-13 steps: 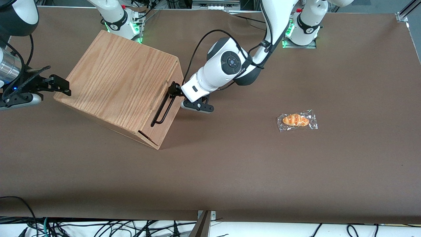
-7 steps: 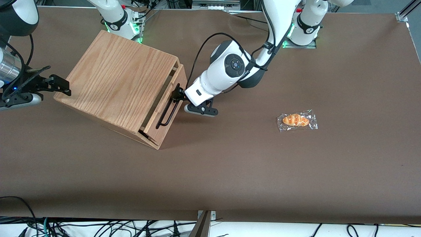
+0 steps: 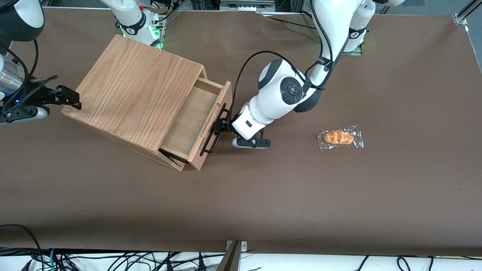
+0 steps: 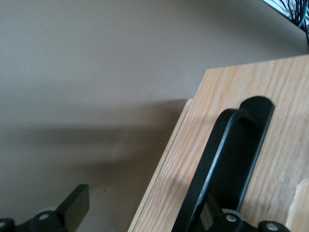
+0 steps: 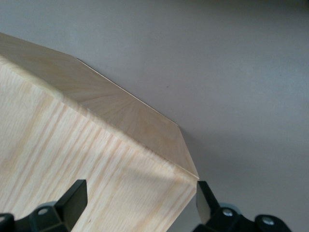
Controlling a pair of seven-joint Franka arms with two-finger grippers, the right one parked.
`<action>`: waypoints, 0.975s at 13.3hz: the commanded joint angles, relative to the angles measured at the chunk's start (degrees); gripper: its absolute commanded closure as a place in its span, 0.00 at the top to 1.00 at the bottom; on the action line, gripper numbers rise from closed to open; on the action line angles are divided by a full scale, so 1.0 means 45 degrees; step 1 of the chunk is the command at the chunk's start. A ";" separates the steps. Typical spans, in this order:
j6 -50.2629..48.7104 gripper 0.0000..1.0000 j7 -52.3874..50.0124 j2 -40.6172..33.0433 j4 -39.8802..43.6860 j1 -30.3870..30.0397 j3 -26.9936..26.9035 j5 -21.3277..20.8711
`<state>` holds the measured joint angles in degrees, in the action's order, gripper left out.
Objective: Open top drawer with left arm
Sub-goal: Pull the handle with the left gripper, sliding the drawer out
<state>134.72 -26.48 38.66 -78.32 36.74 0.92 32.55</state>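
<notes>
The top drawer (image 3: 190, 118) of the oak-grain cabinet (image 3: 139, 88) stands pulled out, its bare light-wood floor showing. Its long black bar handle (image 3: 214, 132) runs across the drawer front (image 3: 211, 126). The left arm (image 3: 280, 96) reaches down in front of the drawer, and its gripper (image 3: 223, 126) is at the handle. In the left wrist view the gripper (image 4: 145, 207) is open: one finger (image 4: 75, 205) hangs over the table beside the drawer front (image 4: 227, 121), while the other is tucked under the handle bar (image 4: 227, 154), hooking it.
A wrapped orange bread roll (image 3: 339, 137) lies on the brown table (image 3: 301, 195) toward the working arm's end. A black slide rail (image 3: 173, 156) peeks out under the open drawer. Cables hang along the table's near edge.
The top drawer has gone from shut to well pulled out. The left arm and its gripper have moved away from the cabinet, taking the handle along.
</notes>
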 commanded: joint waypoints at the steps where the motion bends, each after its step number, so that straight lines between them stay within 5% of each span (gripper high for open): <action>1: -0.0211 1.00 -0.0209 0.0139 0.0353 -0.0389 -0.0010 -0.0534; 13: -0.0387 1.00 0.0065 0.0139 0.0275 -0.0936 -0.0010 -0.0963</action>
<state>133.91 -25.86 38.67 -78.02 33.75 1.25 31.21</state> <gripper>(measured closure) 0.000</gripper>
